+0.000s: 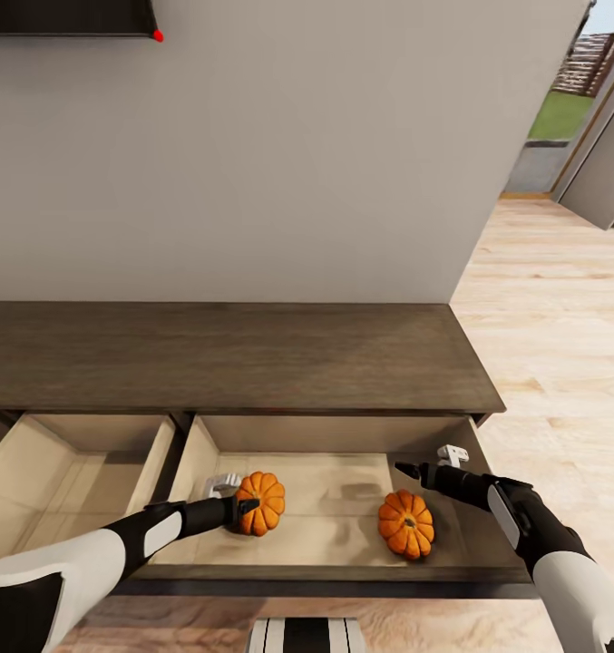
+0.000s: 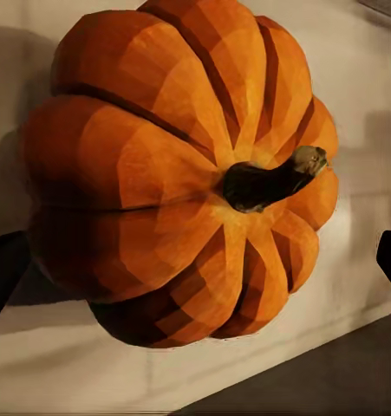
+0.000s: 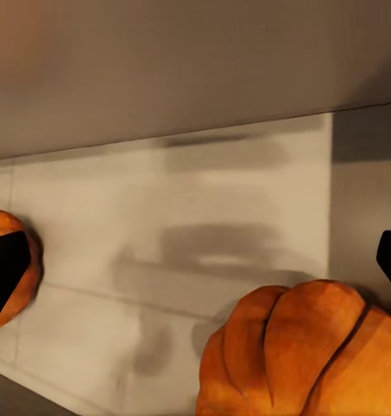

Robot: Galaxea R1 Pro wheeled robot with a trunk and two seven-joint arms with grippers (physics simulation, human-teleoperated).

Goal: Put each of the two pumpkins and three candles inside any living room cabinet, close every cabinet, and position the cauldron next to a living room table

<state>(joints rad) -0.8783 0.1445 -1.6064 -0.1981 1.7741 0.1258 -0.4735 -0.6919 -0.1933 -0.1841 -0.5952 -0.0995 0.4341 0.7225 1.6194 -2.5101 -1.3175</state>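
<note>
The dark-brown cabinet [image 1: 234, 363] has two drawers pulled out. Both pumpkins lie in the right drawer [image 1: 343, 494]. The left pumpkin [image 1: 263, 501] [image 2: 160, 173] lies between the spread fingers of my left gripper [image 1: 245, 508] [image 2: 195, 269], which is open. The right pumpkin [image 1: 406, 523] [image 3: 308, 355] sits apart from it, just in front of and below my right gripper [image 1: 406, 469] [image 3: 195, 269], which is open with nothing in it. The other pumpkin [image 3: 26, 251] peeks out past one right fingertip [image 3: 3, 277]. The candles, cauldron and table are out of view.
The left drawer [image 1: 71, 472] is also open, with a pale beige inside. A grey wall [image 1: 297, 163] rises behind the cabinet. Light wood floor [image 1: 560, 363] runs to the right toward a doorway [image 1: 570, 118]. A dark panel [image 1: 66, 16] hangs on the wall.
</note>
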